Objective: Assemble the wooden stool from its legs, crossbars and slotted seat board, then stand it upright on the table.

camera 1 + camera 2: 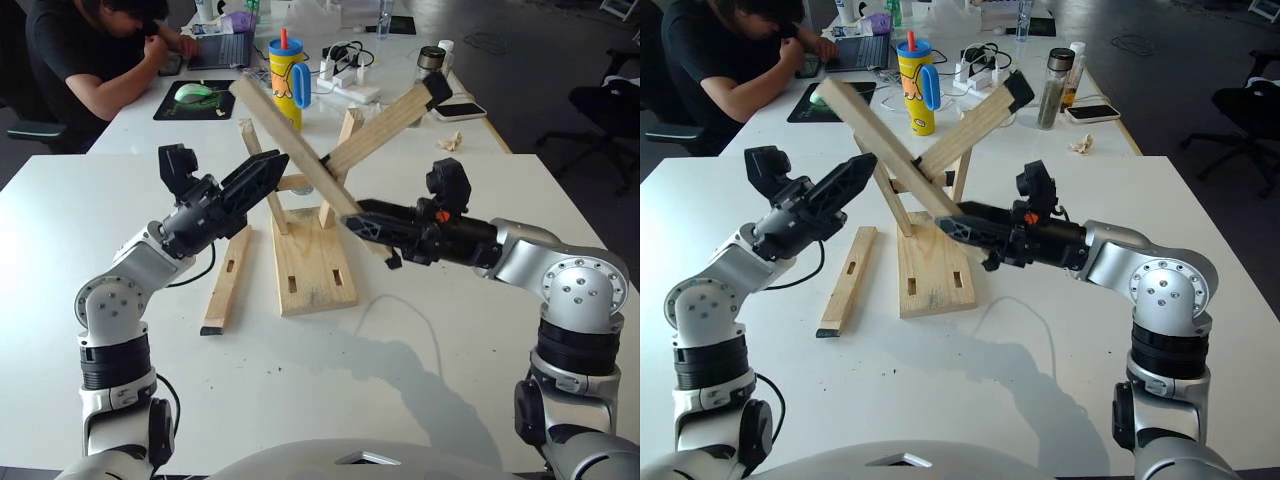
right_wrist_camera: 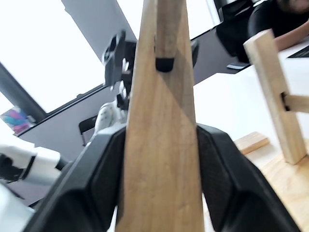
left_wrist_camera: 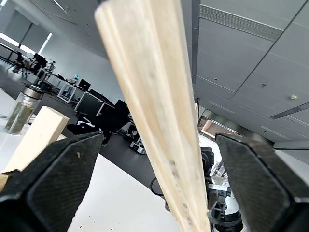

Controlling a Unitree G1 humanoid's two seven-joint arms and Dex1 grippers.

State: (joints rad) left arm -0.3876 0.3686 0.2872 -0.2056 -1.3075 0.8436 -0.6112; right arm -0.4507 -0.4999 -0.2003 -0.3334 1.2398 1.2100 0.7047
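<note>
Pale wood fills my right gripper [image 1: 358, 222]. Its jaws are closed tight on the low end of a long leg [image 1: 285, 130], pressed flat against both faces with no gap in the right wrist view. That leg slants up and away to my left, above the board.

My left gripper [image 1: 272, 170] sits partway along the same leg with its jaws spread wide. One of the fingers [image 3: 53, 183] is on each side, with daylight between finger and wood, so it grips nothing.

The board [image 1: 315, 270] lies flat on the white table [image 1: 450, 330], slots up, well below both grippers. Two upright legs [image 1: 272, 205] rise from its far end, joined by a crossbar [image 1: 294, 183]. A dark-tipped leg [image 1: 390, 118] slopes up to my right from near their tops, its near end joined to the one I hold.

A loose leg [image 1: 228, 280] lies on the table just left of the board, along its edge.
</note>
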